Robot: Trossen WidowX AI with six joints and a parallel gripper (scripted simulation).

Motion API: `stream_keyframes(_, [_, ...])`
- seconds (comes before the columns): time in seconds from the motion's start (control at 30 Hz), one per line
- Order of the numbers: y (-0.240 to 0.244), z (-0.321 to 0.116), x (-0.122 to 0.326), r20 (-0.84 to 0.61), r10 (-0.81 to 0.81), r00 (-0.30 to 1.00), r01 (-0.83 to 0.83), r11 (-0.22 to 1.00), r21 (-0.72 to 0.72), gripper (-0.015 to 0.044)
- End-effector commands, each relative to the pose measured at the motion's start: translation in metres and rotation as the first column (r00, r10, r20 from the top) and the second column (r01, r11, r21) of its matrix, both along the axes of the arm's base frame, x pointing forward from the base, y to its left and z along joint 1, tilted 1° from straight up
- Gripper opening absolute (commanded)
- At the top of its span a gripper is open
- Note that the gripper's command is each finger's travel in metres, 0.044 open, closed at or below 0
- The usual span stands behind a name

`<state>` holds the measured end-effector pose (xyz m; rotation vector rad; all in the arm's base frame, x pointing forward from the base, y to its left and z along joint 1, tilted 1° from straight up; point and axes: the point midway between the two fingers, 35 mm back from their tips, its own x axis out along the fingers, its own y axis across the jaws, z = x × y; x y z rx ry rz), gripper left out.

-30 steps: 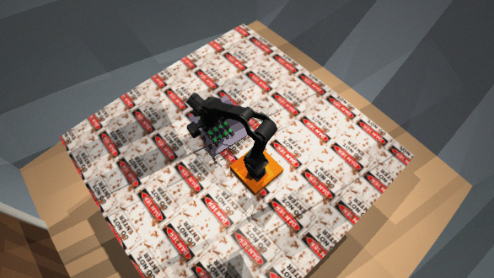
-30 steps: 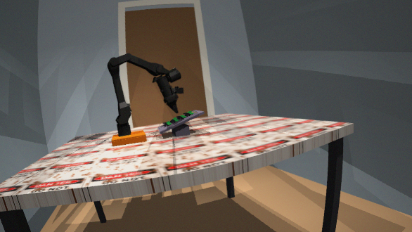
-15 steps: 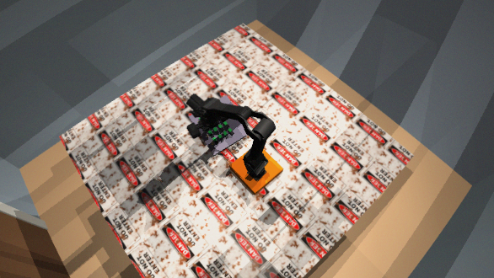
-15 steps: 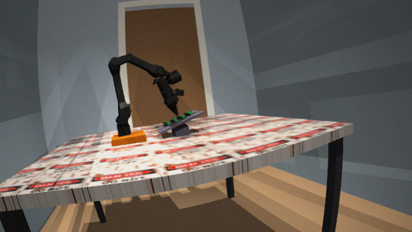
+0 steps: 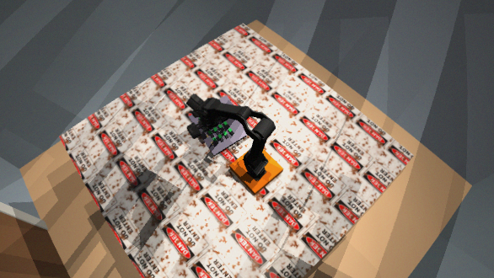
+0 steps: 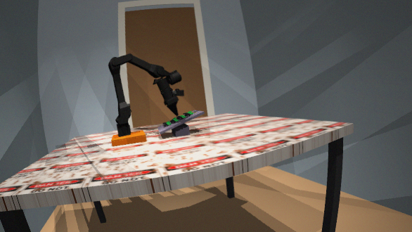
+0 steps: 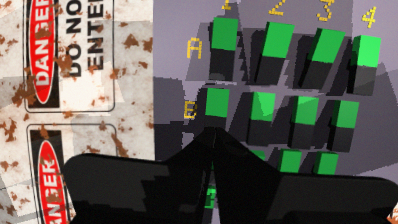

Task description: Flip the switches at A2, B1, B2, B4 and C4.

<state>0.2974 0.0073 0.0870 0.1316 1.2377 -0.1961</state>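
Now the gripper [image 7: 214, 131] hangs with its jaws pressed together on nothing, the tip just at the near edge of the B1 switch [image 7: 217, 103]. At 12 o'clock on the tilted switch panel [image 7: 170, 140], row A stands; the panel rests on the worktop [image 6: 246, 147].

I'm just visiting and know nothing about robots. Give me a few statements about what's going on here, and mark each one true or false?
1. The gripper is shut, with nothing between its fingers. True.
2. The switch panel lies flat on the table. False: it sits tilted on a small dark block.
3. The arm's base is orange. True.
4. The gripper points at column 4. False: in the wrist view its tip sits by row B, column 1.
5. The table covering shows red DANGER signs. True.
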Motion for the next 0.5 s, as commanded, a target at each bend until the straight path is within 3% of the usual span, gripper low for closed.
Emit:
stream_keyframes(0.0, [-0.0004,-0.0012,0.0000,-0.003,0.005,1.000,-0.005,1.000,-0.005,0.0000])
stream_keyframes(0.47, [-0.0005,-0.0024,0.0004,-0.003,0.005,1.000,-0.005,1.000,-0.005,0.0000])
